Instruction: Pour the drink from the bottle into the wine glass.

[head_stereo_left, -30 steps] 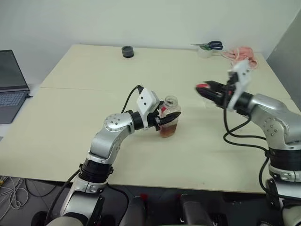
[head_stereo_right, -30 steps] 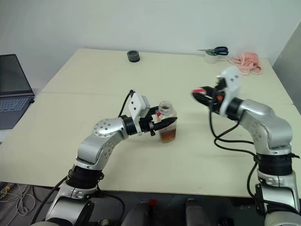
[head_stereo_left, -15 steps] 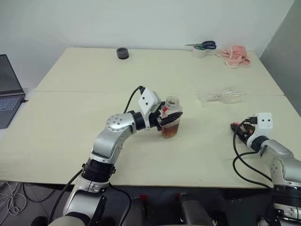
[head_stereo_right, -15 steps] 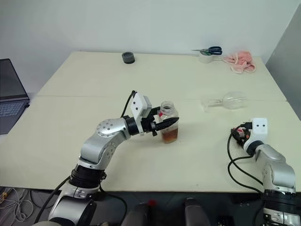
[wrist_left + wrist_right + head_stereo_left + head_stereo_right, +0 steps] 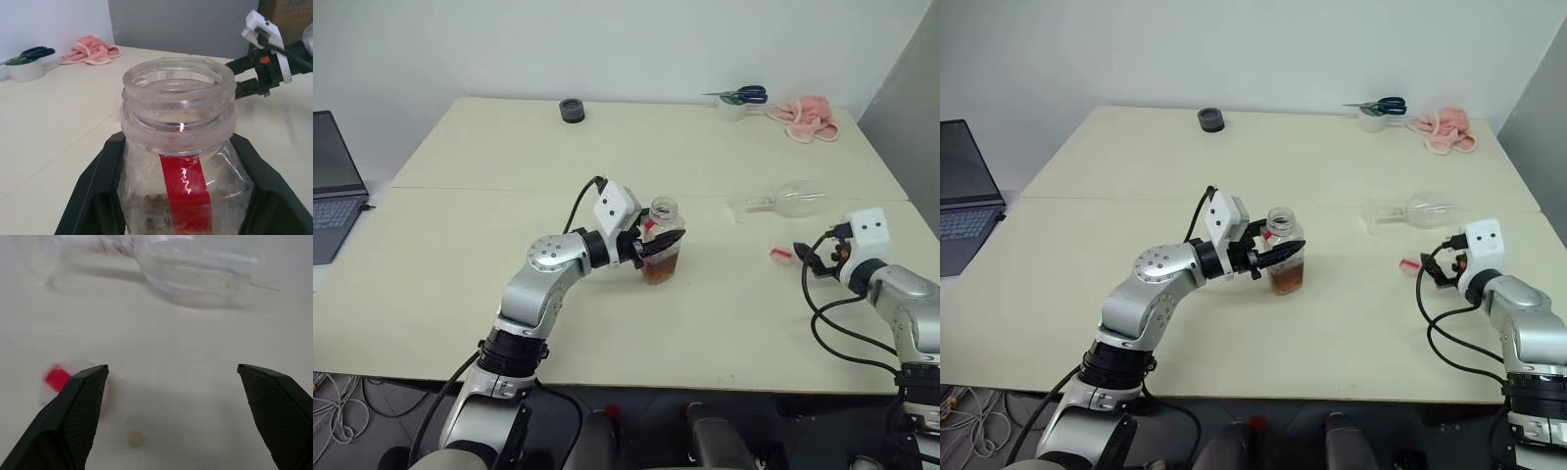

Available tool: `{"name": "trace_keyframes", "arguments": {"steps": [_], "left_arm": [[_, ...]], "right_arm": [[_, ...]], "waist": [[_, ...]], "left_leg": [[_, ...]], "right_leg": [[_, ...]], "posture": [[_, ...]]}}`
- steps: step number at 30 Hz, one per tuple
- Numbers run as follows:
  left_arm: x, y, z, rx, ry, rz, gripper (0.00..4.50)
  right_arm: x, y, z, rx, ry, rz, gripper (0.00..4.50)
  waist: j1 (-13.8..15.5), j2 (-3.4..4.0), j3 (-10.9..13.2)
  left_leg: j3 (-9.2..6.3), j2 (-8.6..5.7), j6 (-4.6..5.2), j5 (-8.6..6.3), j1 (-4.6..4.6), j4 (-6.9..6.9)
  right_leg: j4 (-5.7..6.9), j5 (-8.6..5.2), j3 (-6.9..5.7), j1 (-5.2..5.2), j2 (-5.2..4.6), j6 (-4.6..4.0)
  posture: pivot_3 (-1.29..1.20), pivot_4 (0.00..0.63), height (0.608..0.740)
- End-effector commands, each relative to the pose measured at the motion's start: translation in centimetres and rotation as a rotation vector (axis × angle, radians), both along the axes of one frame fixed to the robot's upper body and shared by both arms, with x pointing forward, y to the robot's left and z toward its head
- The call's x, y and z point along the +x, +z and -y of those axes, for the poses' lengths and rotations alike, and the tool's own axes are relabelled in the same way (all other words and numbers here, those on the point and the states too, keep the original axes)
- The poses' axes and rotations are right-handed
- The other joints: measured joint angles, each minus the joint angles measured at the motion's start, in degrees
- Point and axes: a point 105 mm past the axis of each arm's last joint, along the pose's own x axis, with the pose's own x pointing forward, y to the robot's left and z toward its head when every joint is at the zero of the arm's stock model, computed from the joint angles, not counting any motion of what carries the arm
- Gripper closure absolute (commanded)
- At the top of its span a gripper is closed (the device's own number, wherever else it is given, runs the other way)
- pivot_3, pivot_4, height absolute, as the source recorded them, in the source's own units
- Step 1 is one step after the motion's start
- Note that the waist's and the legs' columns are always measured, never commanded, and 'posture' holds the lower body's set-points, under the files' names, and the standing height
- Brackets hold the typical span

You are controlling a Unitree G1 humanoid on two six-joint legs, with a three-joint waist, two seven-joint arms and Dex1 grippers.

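1. Near the middle of the table (image 5: 460, 245), my left gripper (image 5: 658, 245) is clamped on the uncapped bottle (image 5: 663, 257), held upright with amber drink (image 5: 661, 270) low inside
2. At my right, I see the right gripper (image 5: 171, 416) with its fingers spread wide apart, holding nothing
3. Beside it the small red cap (image 5: 780, 255) lies on the table
4. Just beyond, the wine glass (image 5: 785, 200) lies on its side
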Motion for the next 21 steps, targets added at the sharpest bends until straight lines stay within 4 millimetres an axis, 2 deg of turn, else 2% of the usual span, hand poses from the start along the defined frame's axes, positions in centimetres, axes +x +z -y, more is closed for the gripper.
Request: {"name": "trace_keyframes", "arguments": {"steps": [1,6,8,10,12,15,18,21], "left_arm": [[-0.3,1.9,-0.1,-0.025,-0.001,0.079,2.35],[0.2,2.0,-1.0,-0.025,0.05,0.084,2.35],[1.4,2.7,-2.9,-0.052,0.15,0.087,2.35],[3.0,3.2,-5.6,-0.065,0.296,0.102,2.35],[4.4,3.5,-8.2,-0.073,0.436,0.116,2.35],[6.0,3.8,-12.0,-0.073,0.627,0.138,2.35],[7.1,4.0,-14.8,-0.095,0.764,0.144,2.35],[8.0,3.9,-17.1,-0.112,0.876,0.152,2.35]], "right_arm": [[0.6,1.9,-0.3,-0.002,0.017,0.081,0.0],[0.7,5.6,-4.1,0.079,0.18,0.196,0.0],[0.2,8.5,-7.8,0.117,0.355,0.249,0.0],[-1.4,10.5,-12.1,0.131,0.586,0.25,0.0],[-2.9,11.1,-15.2,0.112,0.745,0.218,0.0],[-4.1,11.5,-18.9,0.099,0.894,0.194,0.0],[-5.1,11.4,-22.0,0.119,1.007,0.169,0.0],[-5.1,11.0,-24.7,0.129,1.056,0.171,0.0]], "waist": [[-0.09,0.0,0.0],[-0.32,0.01,0.01],[-0.48,0.04,0.03],[-1.01,0.08,0.05],[-1.04,0.08,0.05],[-0.98,0.07,0.05],[-0.69,0.07,0.05],[-0.22,0.07,0.05]], "left_leg": [[0.01,0.0,0.0,0.0,0.0,0.0],[-0.01,0.03,0.0,0.0,0.01,-0.01],[-0.02,0.03,0.0,0.0,0.01,0.0],[-0.03,0.04,0.0,0.0,0.02,0.01],[-0.16,0.09,0.0,0.0,0.04,0.0],[-0.42,0.14,0.0,0.0,0.0,-0.01],[-0.45,0.08,0.0,0.0,-0.08,0.02],[-0.46,0.01,-0.01,0.0,-0.14,0.02]], "right_leg": [[0.0,0.0,0.0,0.0,0.0,0.0],[0.02,0.0,0.0,0.0,0.02,0.0],[0.04,0.0,0.0,0.0,0.02,0.0],[0.06,0.0,0.0,-0.02,0.02,0.0],[0.07,-0.01,-0.06,-0.02,0.12,0.02],[0.03,-0.15,-0.26,0.01,0.2,0.25],[0.0,-0.11,-0.3,0.0,0.12,0.18],[-0.03,0.03,-0.36,-0.03,-0.01,-0.04]], "posture": [[0.0,0.15,0.74],[0.0,0.15,0.74],[0.0,0.15,0.74],[0.0,0.15,0.74],[0.0,0.15,0.74],[0.0,0.15,0.74],[0.0,0.15,0.74],[0.0,0.15,0.74]]}}
